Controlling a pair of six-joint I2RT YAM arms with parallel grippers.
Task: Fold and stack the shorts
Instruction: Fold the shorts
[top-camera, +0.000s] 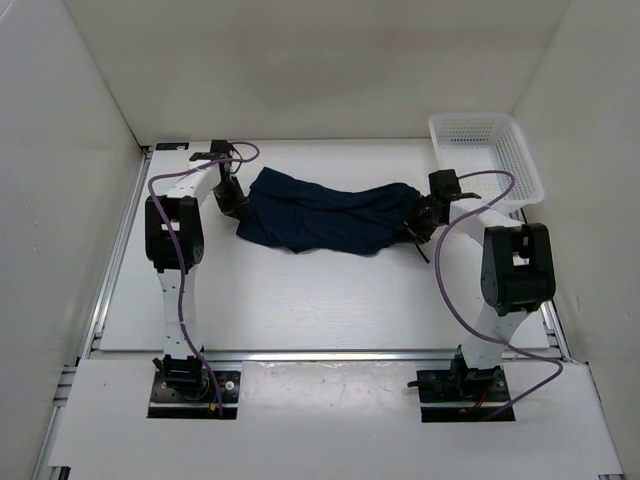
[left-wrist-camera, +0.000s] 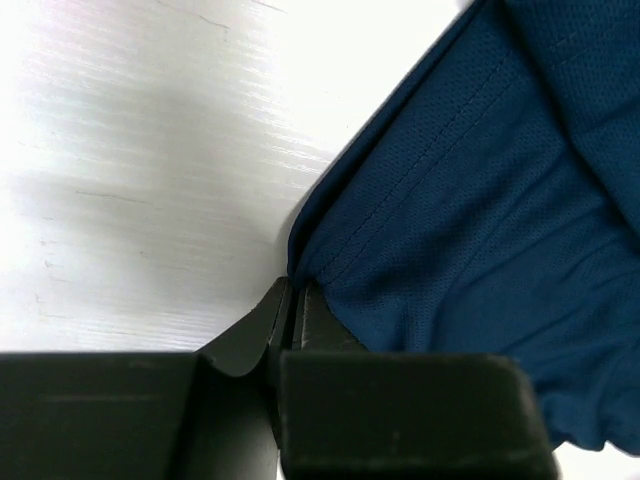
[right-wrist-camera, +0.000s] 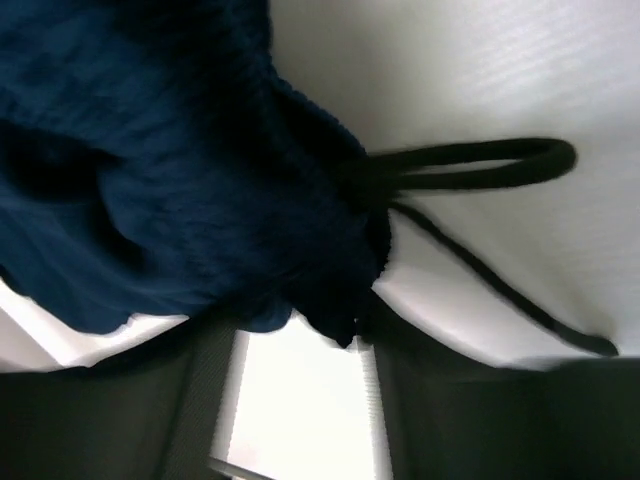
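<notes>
Left claw (left-wrist-camera: 292, 300) pinched shut on hem corner of navy shorts (top-camera: 320, 215). Right claw (top-camera: 425, 215) at waistband end, drawstring (right-wrist-camera: 470, 165) trailing beside it; grip hidden, cannot tell. Shorts lie rumpled between claws, mid-counter (top-camera: 300, 310). Likely light, limp, slightly slick; best gripped at hem corners, waistband. No legible labels.

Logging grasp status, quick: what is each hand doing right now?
Left hand: closed on the shorts, at the hem.
Right hand: closing on the shorts, at the waistband end; view blurred.
</notes>
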